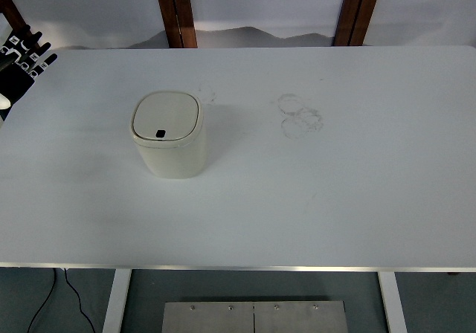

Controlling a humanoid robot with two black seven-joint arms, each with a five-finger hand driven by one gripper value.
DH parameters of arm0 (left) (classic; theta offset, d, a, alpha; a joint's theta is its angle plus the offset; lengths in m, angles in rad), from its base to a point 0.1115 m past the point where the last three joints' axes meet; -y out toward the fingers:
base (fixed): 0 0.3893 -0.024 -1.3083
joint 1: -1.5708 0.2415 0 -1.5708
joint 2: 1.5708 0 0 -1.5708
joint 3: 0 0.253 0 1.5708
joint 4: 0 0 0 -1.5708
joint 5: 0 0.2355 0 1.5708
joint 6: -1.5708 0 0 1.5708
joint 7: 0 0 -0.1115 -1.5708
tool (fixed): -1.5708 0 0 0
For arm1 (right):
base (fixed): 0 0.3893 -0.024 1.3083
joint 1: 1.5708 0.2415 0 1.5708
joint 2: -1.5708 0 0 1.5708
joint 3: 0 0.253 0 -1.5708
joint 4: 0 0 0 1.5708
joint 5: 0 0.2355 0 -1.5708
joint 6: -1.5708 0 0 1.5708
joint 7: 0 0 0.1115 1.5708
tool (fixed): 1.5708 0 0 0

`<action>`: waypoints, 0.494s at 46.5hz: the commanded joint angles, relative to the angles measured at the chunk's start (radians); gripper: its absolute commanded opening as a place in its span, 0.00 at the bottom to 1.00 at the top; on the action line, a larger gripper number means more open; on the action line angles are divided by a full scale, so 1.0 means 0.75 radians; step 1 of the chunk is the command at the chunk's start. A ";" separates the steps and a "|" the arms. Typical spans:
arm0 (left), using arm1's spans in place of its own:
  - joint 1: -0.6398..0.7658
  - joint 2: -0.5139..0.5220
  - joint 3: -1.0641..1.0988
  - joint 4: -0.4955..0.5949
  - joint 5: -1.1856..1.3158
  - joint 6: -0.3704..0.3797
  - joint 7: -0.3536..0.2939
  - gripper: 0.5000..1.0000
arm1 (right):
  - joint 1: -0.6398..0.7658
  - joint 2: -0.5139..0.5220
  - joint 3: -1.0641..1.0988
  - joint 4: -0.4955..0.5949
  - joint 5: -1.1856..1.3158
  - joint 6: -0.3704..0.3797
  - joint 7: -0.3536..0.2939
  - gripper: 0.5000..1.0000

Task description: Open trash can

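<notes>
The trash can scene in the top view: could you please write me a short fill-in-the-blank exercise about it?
1. The lid of the trash can is ____.
2. The trash can stands on a ____ table.
3. The left hand shows at the picture's upper ____ edge, apart from the can.
4. Faint ring-shaped marks lie to the picture's ____ of the can.

Missing words: closed; white; left; right

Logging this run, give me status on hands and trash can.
Left hand open at table's far left edge. Trash can lid shut, untouched. Nothing in the way.
</notes>
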 commanded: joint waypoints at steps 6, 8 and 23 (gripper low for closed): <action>0.002 0.000 0.000 0.000 0.000 0.000 0.000 1.00 | 0.000 0.000 0.002 0.000 0.000 0.000 0.000 0.99; 0.004 0.000 0.000 0.000 -0.002 -0.002 0.000 1.00 | 0.000 0.000 0.002 0.000 0.000 0.000 0.000 0.99; 0.004 0.000 0.000 0.000 0.000 0.000 0.000 1.00 | 0.000 0.000 0.002 0.000 0.000 0.000 0.000 0.99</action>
